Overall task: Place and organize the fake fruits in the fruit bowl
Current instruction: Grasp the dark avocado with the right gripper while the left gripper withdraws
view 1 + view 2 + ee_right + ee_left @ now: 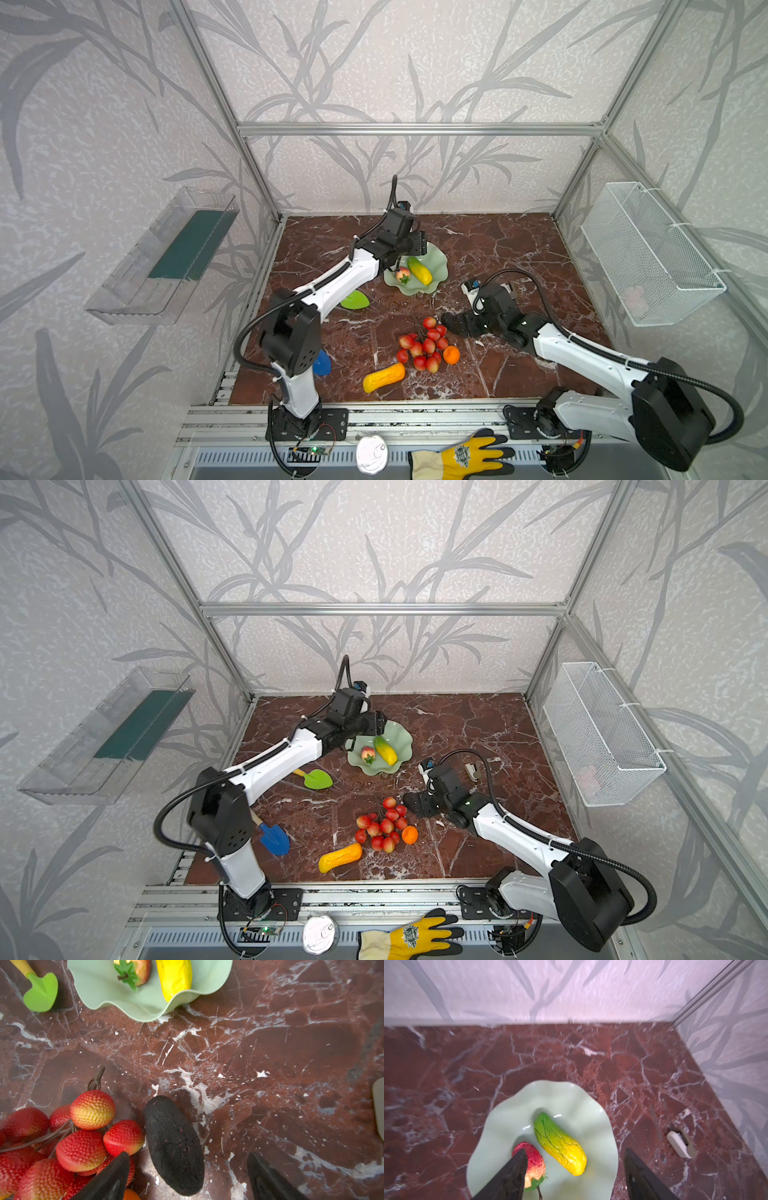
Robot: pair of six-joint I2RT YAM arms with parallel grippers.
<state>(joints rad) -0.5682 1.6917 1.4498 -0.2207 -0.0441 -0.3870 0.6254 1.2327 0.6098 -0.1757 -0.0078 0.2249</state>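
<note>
The mint fruit bowl holds a green-yellow oblong fruit and a strawberry. My left gripper hangs open well above them, holding nothing. On the marble lie a bunch of red berries, a small orange and a yellow-orange oblong fruit. A blackish avocado lies next to the berries. My right gripper stands open astride it, with gaps on both sides.
A green toy shovel lies left of the bowl, and a blue one by the left arm's base. A small pale object lies right of the bowl. A wire basket and a clear tray hang on the side walls.
</note>
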